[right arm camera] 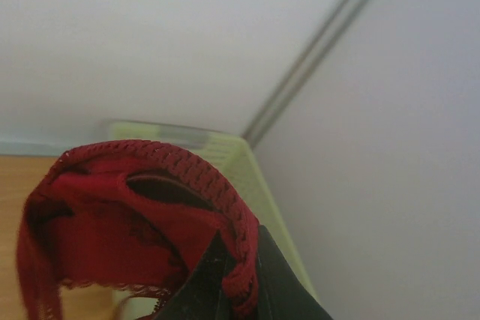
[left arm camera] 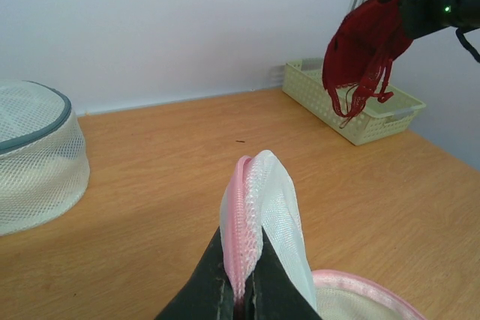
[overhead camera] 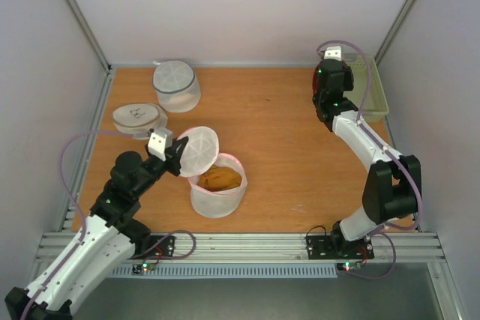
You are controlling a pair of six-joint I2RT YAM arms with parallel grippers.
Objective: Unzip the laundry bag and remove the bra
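Aloft, right pincer point(right arm camera: 238, 251) clamping bra point(right arm camera: 112, 222) (red)

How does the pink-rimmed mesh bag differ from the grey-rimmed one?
The pink-rimmed bag stands open, its lid pinched upright by the left tool; the grey-rimmed bag is closed and untouched. The pink one sits nearer the front, the grey one farther back. Both are round white mesh drums.

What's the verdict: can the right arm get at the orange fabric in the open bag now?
Probably not yet. Its fingers are shut on the red lace garment by the basket, far from the laundry bag. Access itself looks free: left fingers hold the lid up, orange fabric exposed.
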